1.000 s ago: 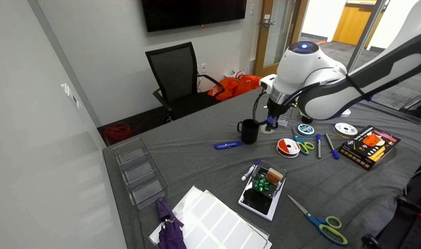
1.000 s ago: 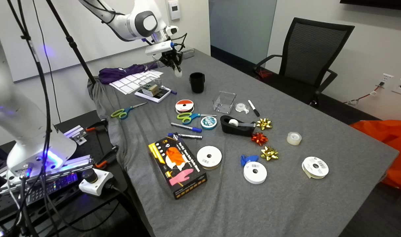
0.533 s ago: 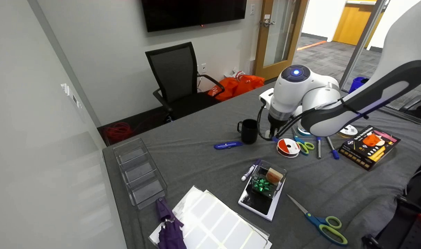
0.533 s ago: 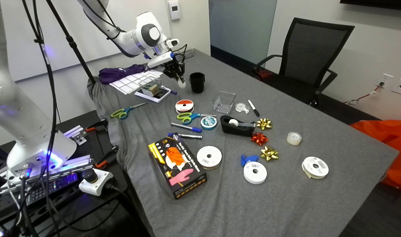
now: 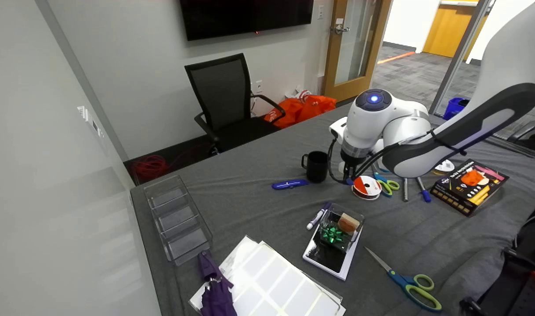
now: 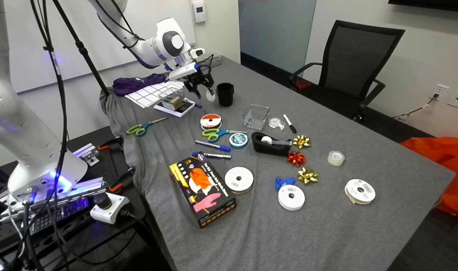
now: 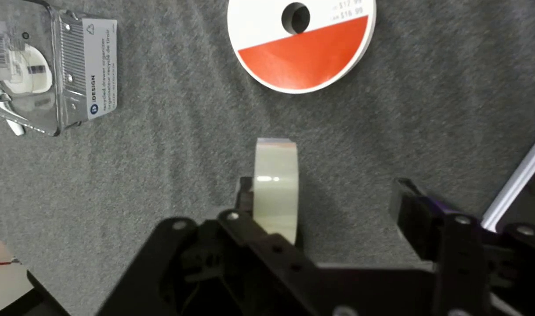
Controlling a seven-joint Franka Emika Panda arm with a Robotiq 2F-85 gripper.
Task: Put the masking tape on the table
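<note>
Grey-clothed and rumpled, the desk [image 5: 250,210] fills the middle of an exterior view, black mesh chair [image 5: 225,90] standing along its far edge, dark screen [image 5: 245,17] up on the pale wall [image 5: 131,66], orange bags [image 5: 300,110] heaped by the glass door [image 5: 354,48]. Off to the left, a clear divided tray [image 5: 177,219], then a purple umbrella [image 5: 217,292] lying across the corner of white label sheets [image 5: 276,281]. White arm [image 5: 425,151] leans in, its end low beside the black mug [image 5: 317,166].

Across in an exterior view, with the desk's corner close: ribbon spools [image 6: 239,182], shiny bows [image 6: 296,159] and a black tape dispenser [image 6: 266,147] scattered over the grey. And the hand [image 6: 205,94], low near the mug, has the masking tape [image 6: 210,96] on edge at the tip nearer the mug.

Into the wrist view, creased cloth [image 7: 162,158] nearly everywhere! Fingers [image 7: 412,219] spread wide, masking tape upright right by one of them, a gap between it and the other. Whether it meets the desk, hard to say. Red-and-white spool [image 7: 301,57] just beyond, clear box [image 7: 72,66] in the upper left corner.
</note>
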